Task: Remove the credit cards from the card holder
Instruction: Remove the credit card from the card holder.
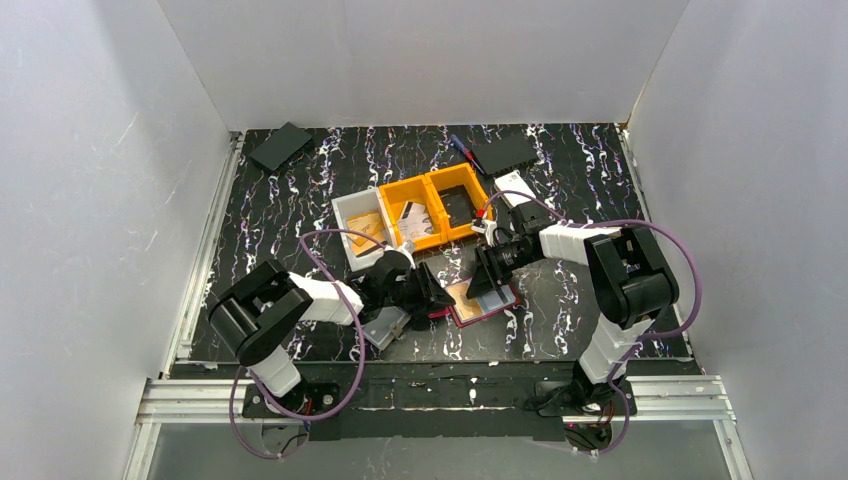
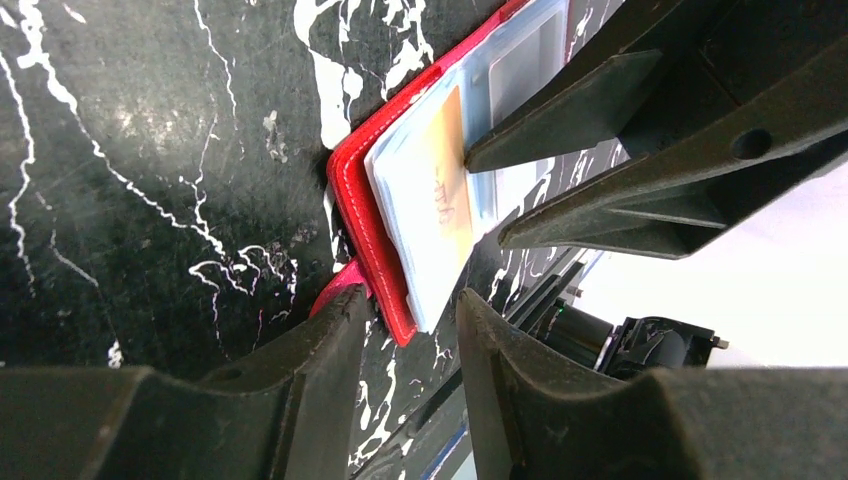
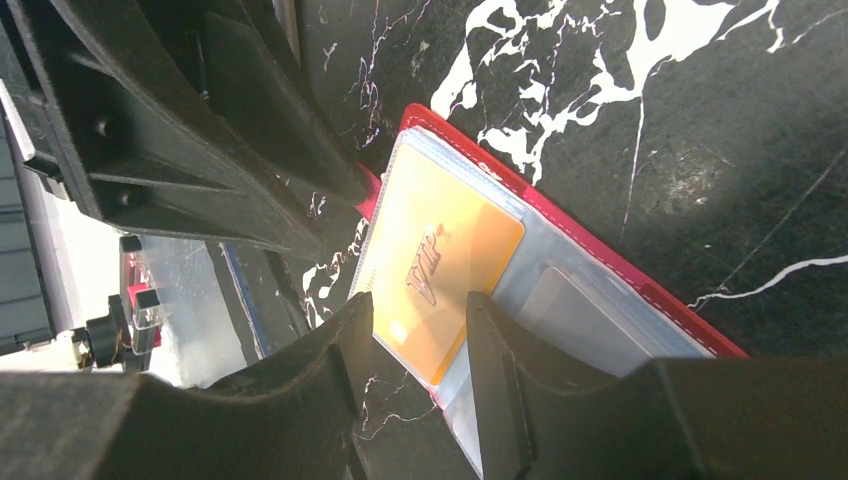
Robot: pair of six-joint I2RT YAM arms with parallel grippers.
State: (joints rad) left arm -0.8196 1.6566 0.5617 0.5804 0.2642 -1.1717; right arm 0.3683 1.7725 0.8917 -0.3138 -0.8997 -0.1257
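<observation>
Right wrist view: the right gripper (image 3: 420, 320) is seen part-open astride the orange credit card (image 3: 440, 260), unclamped. The card holder (image 2: 355, 210), laid open on the table (image 3: 700, 120), is flanked at one corner by the part-open left gripper (image 2: 412, 300).

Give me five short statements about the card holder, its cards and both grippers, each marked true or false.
1. The small red hinged card holder lies open on the black white-veined table. True.
2. The thin tan-orange card lies loose on the table, clear of the holder. False: it sits inside the holder, among its clear sleeves.
3. The right gripper has its jaws apart over the orange card. True.
4. The left gripper grips the orange card. False: it is at the holder's red edge, jaws apart.
5. A greyish card shows beside the orange one. True.
</observation>
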